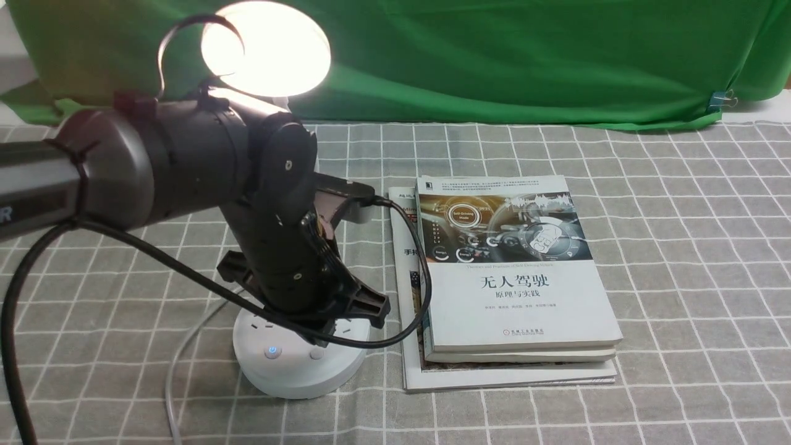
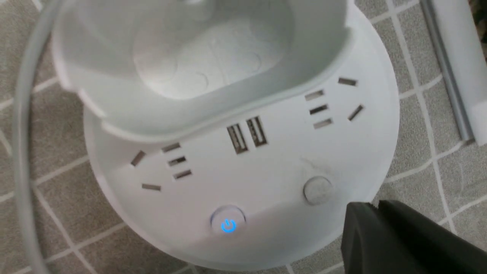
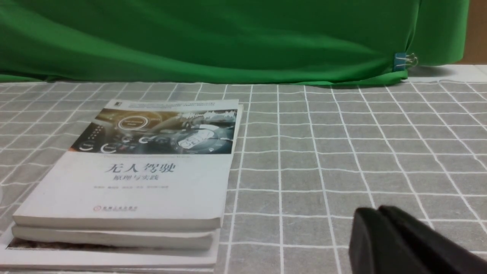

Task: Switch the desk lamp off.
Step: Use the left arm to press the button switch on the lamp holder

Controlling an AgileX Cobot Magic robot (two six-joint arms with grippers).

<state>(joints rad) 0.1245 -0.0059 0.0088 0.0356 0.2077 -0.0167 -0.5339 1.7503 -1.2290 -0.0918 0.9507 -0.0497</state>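
Note:
The white desk lamp is lit: its round disc head [image 1: 266, 46] glows at the back left. Its round base [image 1: 296, 377] stands on the checked cloth and carries sockets, a power button glowing blue [image 1: 272, 351] and a plain round button [image 1: 317, 353]. My left arm [image 1: 278, 247] reaches down over the base and hides the neck. In the left wrist view the left gripper [image 2: 374, 206] is shut and empty, its tips at the base's rim [image 2: 384, 125], close beside the plain button [image 2: 317, 189] and apart from the blue button [image 2: 228, 224]. The cup holder [image 2: 198, 57] sits behind the sockets. My right gripper [image 3: 374, 211] is shut and empty, low over bare cloth.
A stack of books [image 1: 513, 278] lies just right of the lamp base, also in the right wrist view [image 3: 144, 163]. The lamp's white cord [image 1: 179, 364] trails off to the front left. A green cloth [image 1: 494, 55] with a clip [image 1: 720, 99] closes the back.

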